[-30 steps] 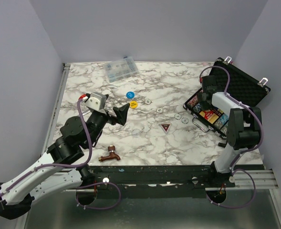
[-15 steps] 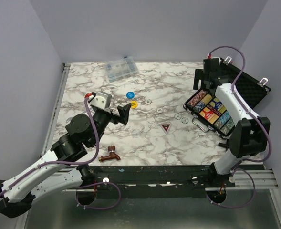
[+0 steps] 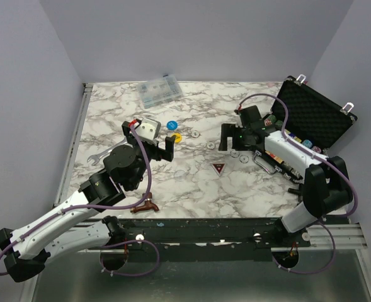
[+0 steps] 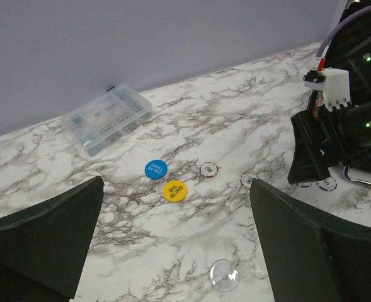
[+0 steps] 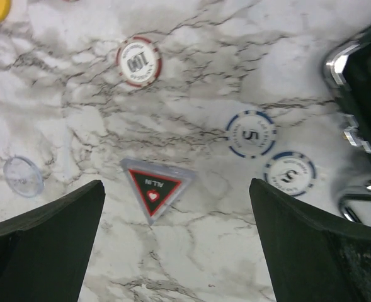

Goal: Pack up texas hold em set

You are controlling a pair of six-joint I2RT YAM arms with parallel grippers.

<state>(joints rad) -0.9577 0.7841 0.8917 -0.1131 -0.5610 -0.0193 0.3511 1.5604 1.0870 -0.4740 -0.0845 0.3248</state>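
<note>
Two claws gaped wide, empty, over the desk (image 3: 198, 182): left claw (image 4: 176, 182) near the blue disc (image 4: 155, 168) and yellow disc (image 4: 174, 190), right claw (image 5: 176, 182) above loose chips (image 5: 251, 134) by the case (image 3: 314, 116).

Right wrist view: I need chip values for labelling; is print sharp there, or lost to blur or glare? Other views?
Right wrist: sharp, evenly lit, no glare; the 100 chip and a 5 chip read clearly. Left wrist: the yellow BIG BLIND disc and blue SMALL BLIND disc legible. Top external: loose chips too small to read.

Case (image 5: 369, 88) mostly beyond right edge
</note>
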